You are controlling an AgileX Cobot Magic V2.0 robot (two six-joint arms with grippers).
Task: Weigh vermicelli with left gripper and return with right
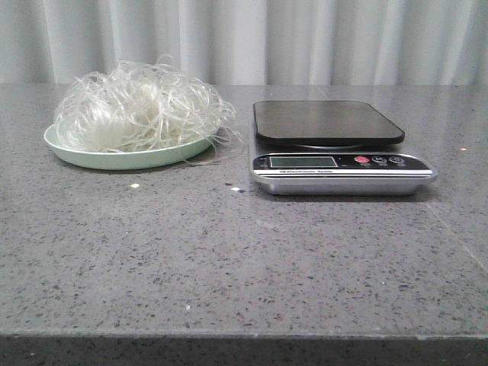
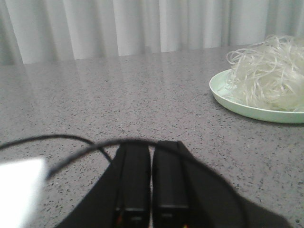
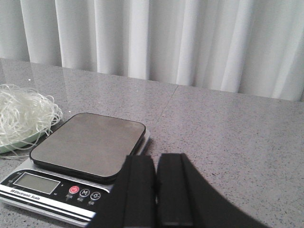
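**Vermicelli on its plate, both pincers together**

I saw the vermicelli (image 1: 141,107) heaped on the pale green plate (image 1: 114,158), which sat on the grey speckled worktop (image 1: 229,259) just to the left of the digital kitchen scale (image 1: 335,149). A few loose strands spilled over the plate's rim toward the scale. The scale's black weighing platform (image 1: 328,122) carried nothing, and its display (image 1: 303,162) read blank from my view. My left pincer (image 2: 151,180) had its fingers pressed together, low over the worktop and well apart from the plate. My right pincer (image 3: 156,190) was likewise drawn together, holding nothing, held back from the scale. A white curtain (image 1: 305,38) hung behind the scale.
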